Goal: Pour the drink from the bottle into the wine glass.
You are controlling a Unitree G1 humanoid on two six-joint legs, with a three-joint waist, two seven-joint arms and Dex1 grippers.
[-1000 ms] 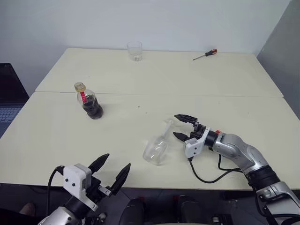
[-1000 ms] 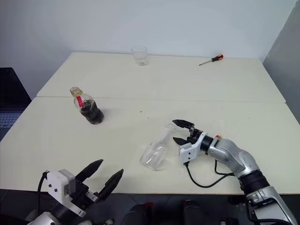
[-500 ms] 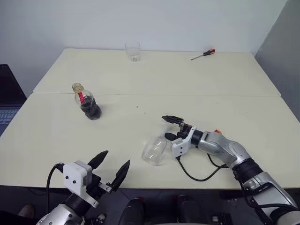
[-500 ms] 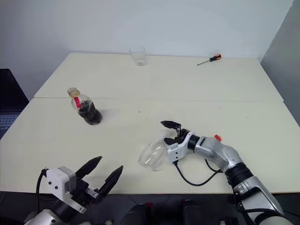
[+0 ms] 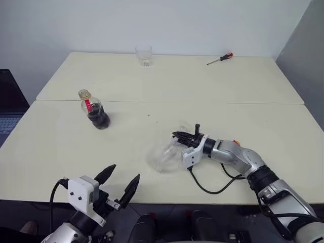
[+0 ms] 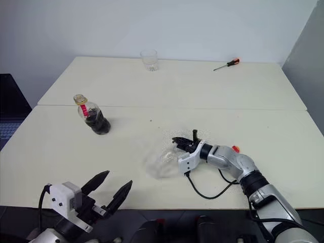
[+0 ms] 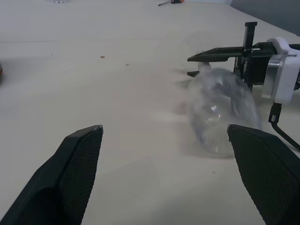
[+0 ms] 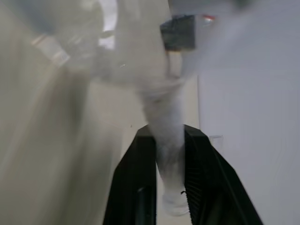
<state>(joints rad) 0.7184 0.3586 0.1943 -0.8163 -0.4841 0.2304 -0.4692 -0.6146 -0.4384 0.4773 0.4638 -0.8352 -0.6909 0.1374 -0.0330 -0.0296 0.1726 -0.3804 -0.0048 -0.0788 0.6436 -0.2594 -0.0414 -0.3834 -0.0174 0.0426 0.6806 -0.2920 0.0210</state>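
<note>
The right claw (image 5: 183, 136) is pinching the toppled wine glass (image 5: 164, 156) by its stem; it should be raising it upright gently, left claw (image 5: 120, 184) gaping

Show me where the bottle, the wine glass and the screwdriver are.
bottle (image 5: 96, 114), left eye view, on its dark lower body.
wine glass (image 7: 216, 114), left wrist view, on its bowl.
screwdriver (image 6: 233, 63), right eye view, on its red handle.

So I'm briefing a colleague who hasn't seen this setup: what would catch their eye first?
The wine glass lying on its side near the table's front edge, its stem pinched in the right gripper. Then the bottle of dark drink standing upright and uncapped, off to the left, with the open left gripper at the near edge.
</note>
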